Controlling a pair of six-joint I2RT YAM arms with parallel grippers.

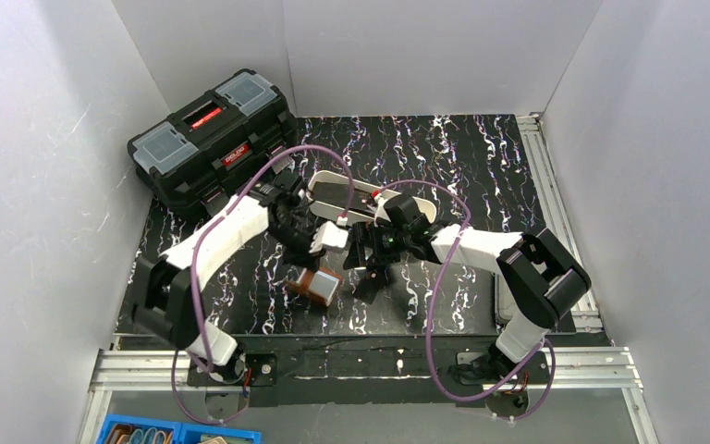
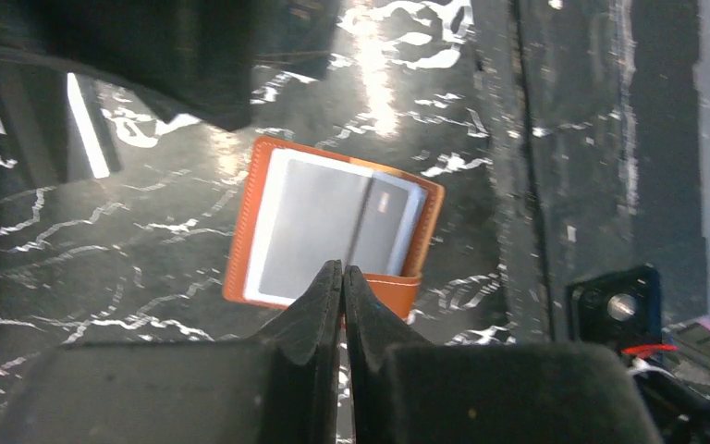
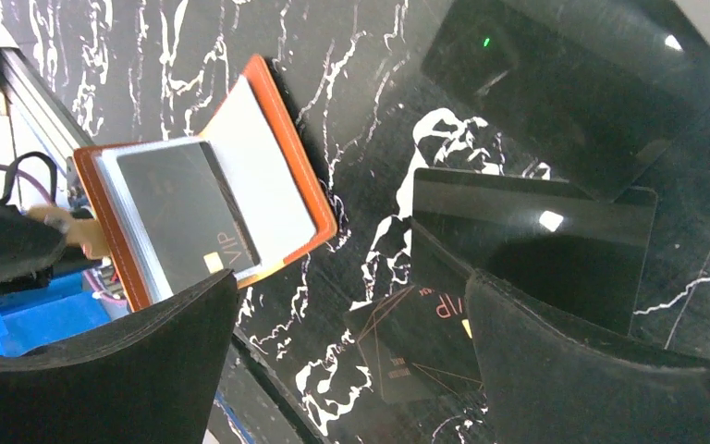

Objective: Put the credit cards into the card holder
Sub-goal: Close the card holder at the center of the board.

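Two ways to go wrong from here. First, likely to skate a credit card (image 3: 536,250) across the glossy counter (image 1: 481,157) rather than lift it: thin, flat, flush to the surface, with no edge for a fingertip to get under; could equally bring up two together, given a second card (image 3: 407,356) touching or overlapping the first at one corner. Second, could drag the card holder (image 2: 333,227) or flip it shut with any stray shift of the left pincer (image 2: 342,273): light, unanchored, and close enough to the counter's near edge to slide off onto the rail (image 1: 129,367). Left pincer pressed together, tips over the holder; cannot tell whether pinching a leaf or the strap, merely resting there, or not touching it at all. Right pincer (image 3: 351,370) spread fully, empty, hovering low over the loose cards. Card holder lying open near the counter's near edge, roughly midway along it, with one dark card (image 3: 185,217) showing in a clear sleeve. Relative to the left pincer: directly beneath, contact with the tips uncertain. Relative to the right pincer: just beside, toward the counter's left edge, apart from both fingers. Loose cards on the bare counter on the holder's other side, toward the right edge, two of them between the spread fingers and a third dark rectangle (image 3: 508,92), probably another card, a little further off.
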